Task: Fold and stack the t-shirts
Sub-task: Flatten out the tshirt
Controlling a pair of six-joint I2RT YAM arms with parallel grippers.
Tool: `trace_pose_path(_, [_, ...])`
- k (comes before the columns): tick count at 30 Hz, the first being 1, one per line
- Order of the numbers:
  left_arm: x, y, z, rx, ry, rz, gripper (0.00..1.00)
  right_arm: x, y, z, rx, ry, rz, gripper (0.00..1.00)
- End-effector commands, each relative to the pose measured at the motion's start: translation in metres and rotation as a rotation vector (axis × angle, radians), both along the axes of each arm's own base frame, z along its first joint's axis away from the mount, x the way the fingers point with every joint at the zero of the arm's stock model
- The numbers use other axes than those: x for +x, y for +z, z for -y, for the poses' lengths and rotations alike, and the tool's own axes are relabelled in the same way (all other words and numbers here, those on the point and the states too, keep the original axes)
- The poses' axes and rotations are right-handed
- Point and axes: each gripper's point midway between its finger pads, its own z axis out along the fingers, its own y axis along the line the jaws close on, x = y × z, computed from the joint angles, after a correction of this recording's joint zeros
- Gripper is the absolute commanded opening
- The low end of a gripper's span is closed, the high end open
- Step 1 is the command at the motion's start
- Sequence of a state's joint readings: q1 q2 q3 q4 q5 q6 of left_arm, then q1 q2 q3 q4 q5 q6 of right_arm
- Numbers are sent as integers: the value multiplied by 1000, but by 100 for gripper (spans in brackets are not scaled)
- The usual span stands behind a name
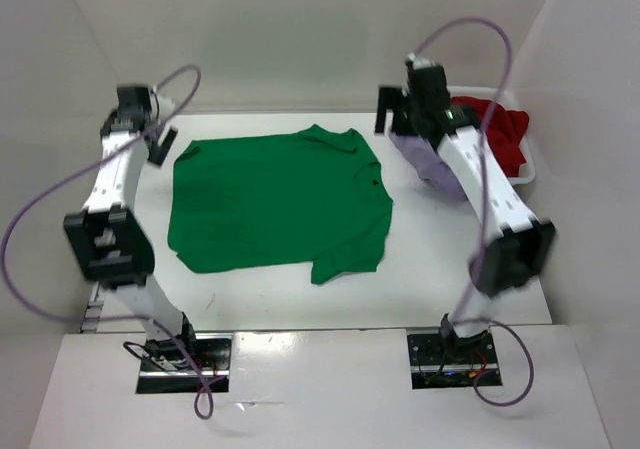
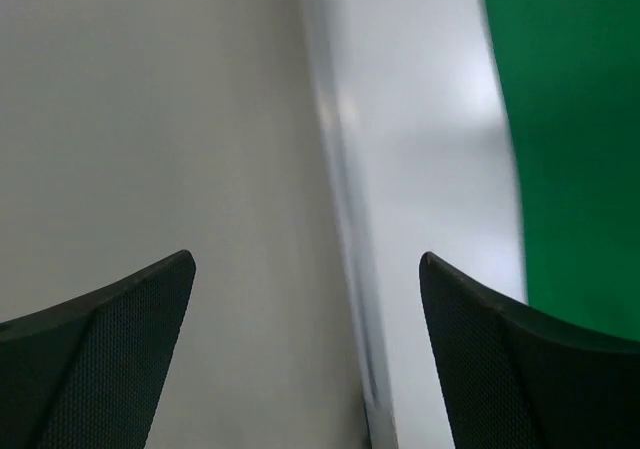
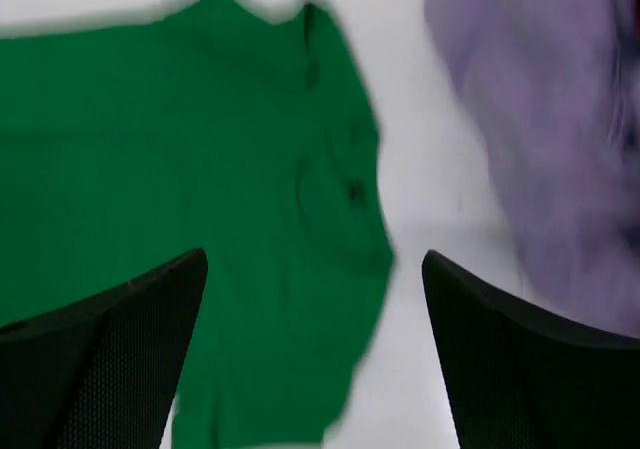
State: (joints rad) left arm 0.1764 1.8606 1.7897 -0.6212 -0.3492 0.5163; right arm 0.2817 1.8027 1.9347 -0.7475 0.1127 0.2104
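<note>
Shirts, three in all, each of plain soft cloth with short sleeves: one bright green shirt (image 1: 275, 204) at centre, one pale lavender shirt (image 1: 425, 164) at far right, and one dark red shirt (image 1: 505, 129) farther right again.

White plastic lattice basket (image 1: 527, 169): one, at far right.

White table (image 1: 250, 299): one.

My arms: two, the left arm (image 1: 115, 184) and the right arm (image 1: 490, 189).

My grippers: two, the left gripper (image 2: 307, 259) and the right gripper (image 3: 314, 255), each with two dark fingers (image 2: 100, 369), four in total.

Purple cables (image 1: 511, 69): two, one looping off each arm.

Dark base plates (image 1: 185, 362) at the near edge: two.
</note>
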Motion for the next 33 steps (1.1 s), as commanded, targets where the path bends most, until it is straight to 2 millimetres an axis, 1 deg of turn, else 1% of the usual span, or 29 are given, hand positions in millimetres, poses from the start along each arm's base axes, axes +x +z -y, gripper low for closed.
trace_pose_path(1, [-114,-78,54,-8,-169,-342,99,-91,-58,7,59,6,-140,91])
trace_pose_path(2, [-137,-77,60,-6,-181,-347,99,-107,-70,6,87,-13,-170,88])
trace_pose_path(3, [-157,-91,65,-36,-184,-395,99,-128,-69,-3,95,9,-162,83])
trace_pose_path(4, [-180,-113,70,-70,-184,-460,98,-148,-105,-4,74,2,-247,80])
trace_pose_path(5, [-188,-115,72,-104,-167,-447,98,-161,-121,-9,93,-21,-305,78])
trace_pose_path(6, [-196,-121,75,-120,-164,-465,96,-170,-130,-12,104,-28,-330,75])
trace_pose_path(7, [-202,-127,74,-135,-158,-481,96,-188,-154,-15,115,-30,-408,70])
trace_pose_path(8, [-206,-134,79,-165,-160,-476,96,-189,-162,-20,171,-65,-420,68])
trace_pose_path(9, [-210,-138,82,-182,-152,-483,96,-203,-181,-18,183,-80,-463,67])
trace_pose_path(10, [-209,-143,82,-188,-144,-487,96,-207,-188,-19,205,-92,-472,67])
trace_pose_path(11, [-213,-154,83,-198,-132,-510,96,-209,-192,-18,220,-108,-474,67])
trace_pose_path(12, [-213,-161,83,-200,-131,-520,96,-213,-200,-18,241,-133,-480,67])
trace_pose_path(14, [-211,-176,79,-188,-97,-533,96,-214,-202,-18,254,-139,-473,70])
trace_pose_path(15, [-213,-181,75,-183,-83,-542,96,-214,-204,-18,263,-148,-472,70])
trace_pose_path(17, [-207,-190,78,-209,-70,-544,96,-214,-214,-19,250,-154,-497,71])
trace_pose_path(18, [-205,-192,82,-238,-66,-537,96,-218,-222,-19,250,-162,-527,71])
trace_pose_path(19, [-201,-195,84,-252,-72,-543,96,-220,-234,-20,248,-171,-559,71])
trace_pose_path(20, [-199,-198,86,-264,-69,-539,95,-225,-239,-25,252,-150,-582,71])
trace_pose_path(21, [-200,-201,86,-266,-68,-553,93,-229,-247,-26,265,-167,-608,71])
trace_pose_path(23, [-198,-211,86,-269,-66,-569,83,-232,-256,-30,285,-169,-627,71])
trace_pose_path(24, [-206,-219,84,-256,-65,-610,76,-237,-258,-34,298,-163,-643,71])
trace_pose_path(25, [-204,-222,83,-255,-65,-608,69,-237,-258,-34,298,-163,-643,71])
trace_pose_path(26, [-205,-224,83,-257,-64,-617,55,-237,-258,-34,298,-163,-643,71])
trace_pose_path(28, [-206,-230,87,-274,-83,-638,41,-241,-258,-40,296,-147,-648,71])
trace_pose_path(29, [-210,-233,87,-278,-80,-660,31,-247,-260,-40,285,-153,-672,71])
trace_pose_path(30, [-210,-233,87,-278,-80,-661,15,-251,-260,-44,270,-134,-670,71])
trace_pose_path(31, [-210,-234,89,-286,-85,-660,9,-252,-261,-46,265,-134,-668,71])
trace_pose_path(32, [-210,-234,89,-286,-85,-660,7,-257,-268,-48,250,-138,-696,71])
trace_pose_path(33, [-210,-234,91,-296,-89,-658,7,-256,-272,-50,254,-133,-706,68])
